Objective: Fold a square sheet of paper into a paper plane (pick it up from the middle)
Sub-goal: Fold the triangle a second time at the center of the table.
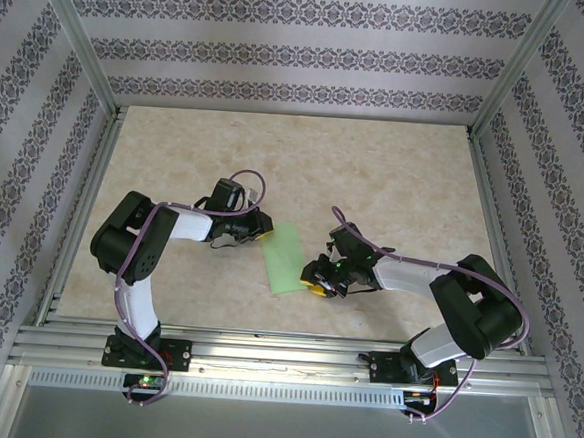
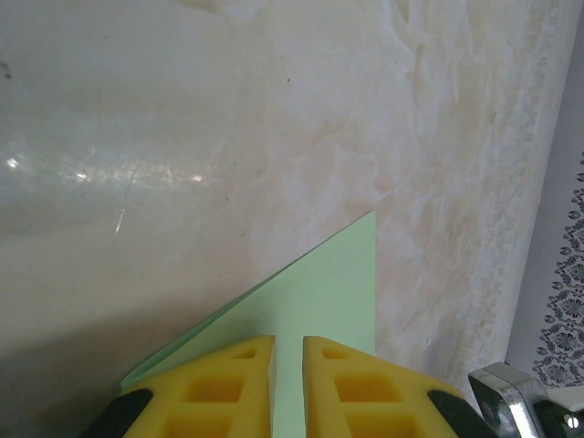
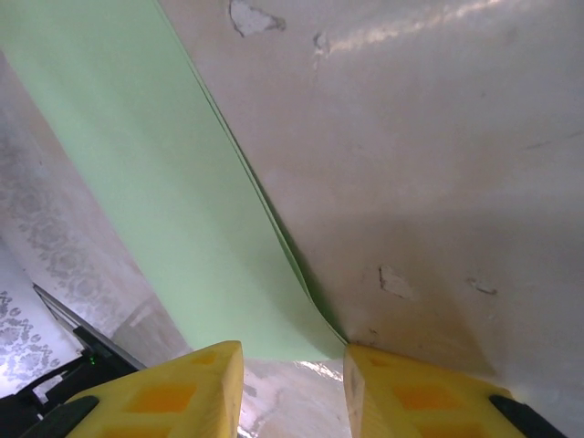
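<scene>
Noting the pale green sheet of paper (image 1: 286,259) lying on the marbled tabletop (image 1: 404,187), between the two arms and nearer the front rail (image 1: 283,354) than the back wall. From above it reads as a narrow, slanted oblong, folded over on itself. In the right wrist view we see doubled layers running along its long edge.

Left gripper (image 1: 265,234) sits at the sheet's far left end. In the left wrist view its yellow fingers (image 2: 242,388) stand almost together, with only a thin slit between them. Green paper shows through that slit and spreads ahead as a pointed wedge, flat on the table. The slit is not closed on anything we can see. We cannot tell whether the tips press down on the sheet.

Right gripper (image 1: 318,282) sits at the sheet's near right end. In the right wrist view its yellow fingers (image 3: 196,388) stand moderately apart and straddle the end of the sheet. The paper's edge curls up slightly just beside the other finger, and we cannot tell whether it touches. These fingers are not clamped on the paper.

Both arms are bent inward toward the sheet. Patterned wallpaper (image 1: 283,58) lines the enclosure on three sides.
</scene>
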Tool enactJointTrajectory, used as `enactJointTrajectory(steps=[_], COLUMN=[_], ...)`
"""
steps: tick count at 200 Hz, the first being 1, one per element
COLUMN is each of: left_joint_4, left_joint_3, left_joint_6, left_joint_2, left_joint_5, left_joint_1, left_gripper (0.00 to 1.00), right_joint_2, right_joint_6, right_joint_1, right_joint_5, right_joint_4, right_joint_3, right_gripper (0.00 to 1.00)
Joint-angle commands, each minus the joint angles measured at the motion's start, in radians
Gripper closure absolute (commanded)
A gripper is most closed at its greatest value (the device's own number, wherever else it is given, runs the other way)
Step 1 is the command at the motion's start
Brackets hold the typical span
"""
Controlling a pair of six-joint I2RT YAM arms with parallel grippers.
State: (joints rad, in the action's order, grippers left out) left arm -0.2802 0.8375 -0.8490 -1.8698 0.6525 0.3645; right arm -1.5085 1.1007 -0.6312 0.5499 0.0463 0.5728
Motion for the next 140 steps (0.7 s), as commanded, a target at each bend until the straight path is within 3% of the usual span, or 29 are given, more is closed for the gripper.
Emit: enactJointTrajectory(steps=[1, 99, 140], left_joint_4=[0.079, 0.089, 0.086], left_joint_3=[-0.028, -0.017, -0.019], left_joint_6=[0.018, 0.021, 0.020], left_joint_2=[-0.026, -0.028, -0.032], left_joint_5=[-0.001, 0.007, 0.008], left_joint_1=[-0.010, -0.009, -0.010], left_gripper=[0.85, 0.85, 0.85], right_joint_2=[-0.023, 0.011, 0.103], right_joint_6=[0.029, -0.012, 0.066], right_joint_1=[-0.012, -0.008, -0.042], right_joint_5=[-0.007, -0.001, -0.001], right_joint_4=[-0.138, -0.056, -0.094], right_joint_3=[0.002, 0.020, -0.078], right_gripper=[0.65, 0.65, 0.64])
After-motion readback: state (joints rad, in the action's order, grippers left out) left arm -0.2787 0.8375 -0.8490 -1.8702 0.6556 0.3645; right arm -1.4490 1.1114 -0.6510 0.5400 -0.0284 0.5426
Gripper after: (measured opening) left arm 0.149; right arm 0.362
